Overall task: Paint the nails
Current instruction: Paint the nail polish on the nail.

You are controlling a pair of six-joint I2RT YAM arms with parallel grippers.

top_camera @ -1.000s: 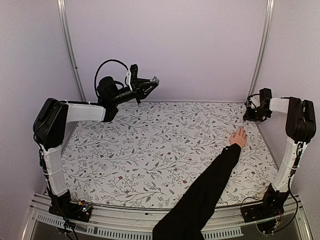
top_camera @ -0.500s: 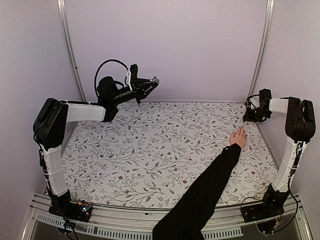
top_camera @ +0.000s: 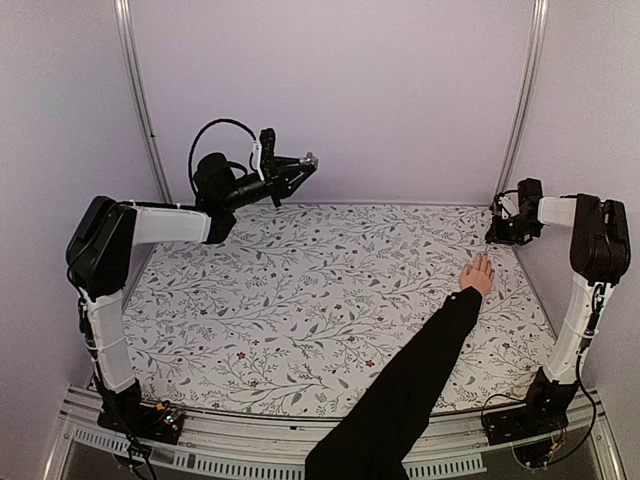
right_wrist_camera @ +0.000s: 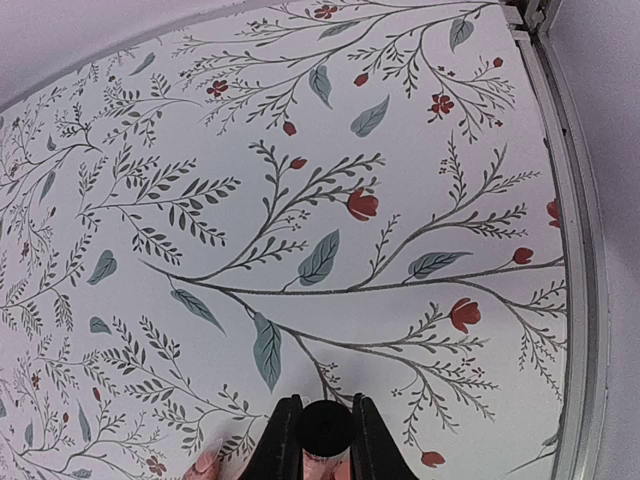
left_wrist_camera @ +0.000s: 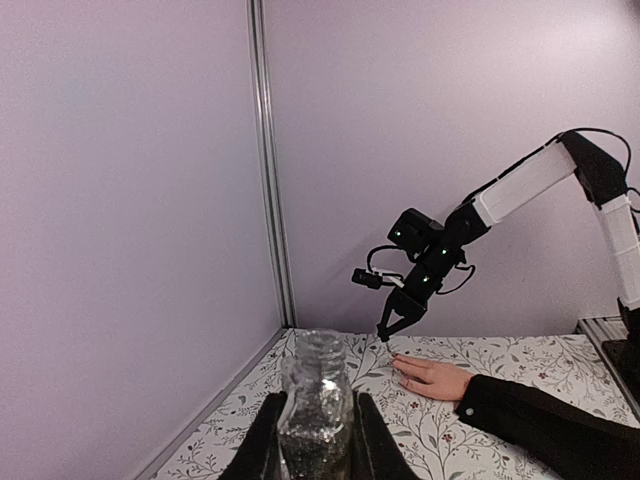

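- The right gripper has its jaws pressed onto a small round black cap. We judge that a brush hangs beneath it, hidden from the wrist camera.
- The left gripper pinches an uncapped clear bottle of glittery polish, held raised and well apart from the hand.
- The nails belong to a bare hand lying flat on the floral table cover, just beneath the right gripper. One fingertip shows just left of its jaws.
- Handling, in our judgement: the nails are tiny, hard and smooth, and they sit on soft living fingers that may shift. Nothing here should be gripped. Only the brush tip should touch them, lightly, stroking each nail from base to tip.
- Count: one hand, one black sleeve, one bottle, one cap, two grippers. We make out one nail, and the others are too small to count.
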